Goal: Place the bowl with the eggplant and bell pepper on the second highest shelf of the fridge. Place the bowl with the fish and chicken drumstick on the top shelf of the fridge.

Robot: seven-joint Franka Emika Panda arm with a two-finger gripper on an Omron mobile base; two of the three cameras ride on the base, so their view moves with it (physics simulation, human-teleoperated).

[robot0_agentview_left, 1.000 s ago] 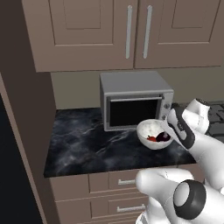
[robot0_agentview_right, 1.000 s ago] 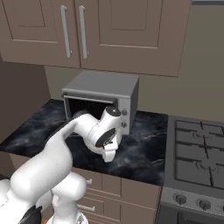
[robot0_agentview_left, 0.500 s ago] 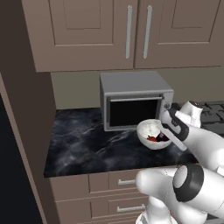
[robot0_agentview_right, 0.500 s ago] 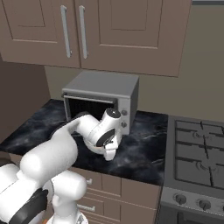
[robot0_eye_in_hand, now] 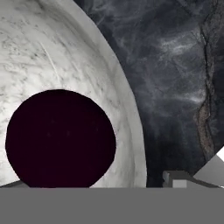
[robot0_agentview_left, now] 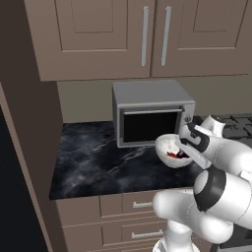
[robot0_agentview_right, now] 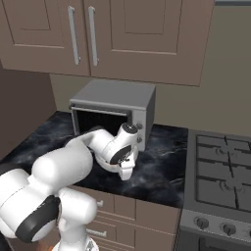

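From my console, the pale marbled bowl (robot0_agentview_left: 170,149) sits on the dark marble counter (robot0_agentview_left: 98,162) directly before the toaster oven (robot0_agentview_left: 150,115), a dark purple eggplant (robot0_eye_in_hand: 60,138) and something red inside it. My gripper (robot0_agentview_left: 189,152) hangs at the bowl's rim, jaws spread wide, one on each side of the rim, gripping nothing. Closed cabinets (robot0_agentview_right: 117,34) hang overhead; a gas stove (robot0_agentview_right: 220,171) stands to the right.
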